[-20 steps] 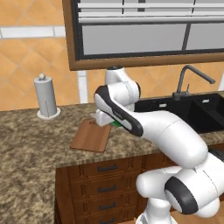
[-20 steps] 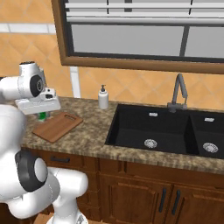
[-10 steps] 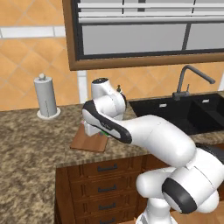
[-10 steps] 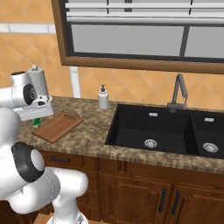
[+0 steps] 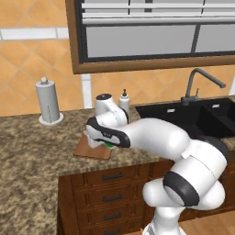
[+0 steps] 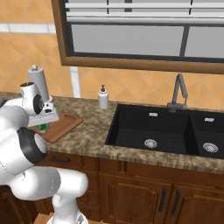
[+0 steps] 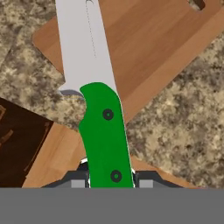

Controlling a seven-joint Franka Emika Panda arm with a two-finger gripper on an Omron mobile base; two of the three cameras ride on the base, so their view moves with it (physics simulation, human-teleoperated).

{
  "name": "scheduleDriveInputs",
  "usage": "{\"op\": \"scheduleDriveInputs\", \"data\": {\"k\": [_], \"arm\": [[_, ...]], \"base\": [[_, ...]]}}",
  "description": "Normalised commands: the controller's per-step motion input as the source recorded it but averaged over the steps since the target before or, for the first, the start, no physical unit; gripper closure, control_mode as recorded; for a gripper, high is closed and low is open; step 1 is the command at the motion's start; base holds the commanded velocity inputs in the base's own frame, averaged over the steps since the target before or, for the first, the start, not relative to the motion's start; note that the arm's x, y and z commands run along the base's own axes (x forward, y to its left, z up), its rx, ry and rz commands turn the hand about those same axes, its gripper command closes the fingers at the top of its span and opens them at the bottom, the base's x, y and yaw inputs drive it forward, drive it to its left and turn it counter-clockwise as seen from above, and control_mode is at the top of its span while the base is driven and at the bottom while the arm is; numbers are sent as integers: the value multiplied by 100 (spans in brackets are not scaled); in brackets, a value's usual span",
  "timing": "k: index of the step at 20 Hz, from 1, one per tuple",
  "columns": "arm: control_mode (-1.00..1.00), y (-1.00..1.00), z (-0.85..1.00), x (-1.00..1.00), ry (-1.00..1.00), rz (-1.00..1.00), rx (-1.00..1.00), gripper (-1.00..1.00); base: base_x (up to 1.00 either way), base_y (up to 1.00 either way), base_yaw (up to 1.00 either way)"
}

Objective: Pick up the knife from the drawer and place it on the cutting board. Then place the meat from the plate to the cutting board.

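The knife (image 7: 105, 135) has a bright green handle, and my gripper (image 7: 110, 180) is shut on that handle. Its pale blade (image 7: 81, 43) points out over the reddish-brown cutting board (image 7: 148, 48). From the left base view, the gripper (image 5: 103, 142) hangs low over the board (image 5: 87, 148), with a bit of green handle (image 5: 109, 144) showing under the hand. The right base view has the gripper (image 6: 43, 124) at the near left end of the board (image 6: 63, 124). The plate and the meat are out of view.
A paper towel roll (image 5: 48, 101) stands at the back left of the granite counter. A soap dispenser (image 6: 103, 97) sits behind the board. The black sink (image 6: 166, 131) and faucet (image 6: 178, 89) lie to the right. Closed drawer fronts (image 5: 110, 176) run below the counter.
The arm has swung left and down with the knife, from the board's right edge to low over the board. The grip on the handle is unchanged.
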Motion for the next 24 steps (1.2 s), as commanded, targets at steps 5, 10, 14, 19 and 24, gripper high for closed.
{"op": "scheduleDriveInputs", "data": {"k": [5, 10, 14, 19, 24], "arm": [[-100, 31, -26, 52, 0, 4, -1, 100], [-100, 15, -23, 48, 0, 5, 0, 100], [-100, 9, -27, 26, 0, 5, 0, 100], [-100, 6, -37, 0, 0, 2, -1, 100], [-100, 0, -38, 15, 0, 0, 0, 100]], "base": [[0, 0, 0], [0, 0, 0], [0, 0, 0], [0, 0, 0], [0, 0, 0]]}}
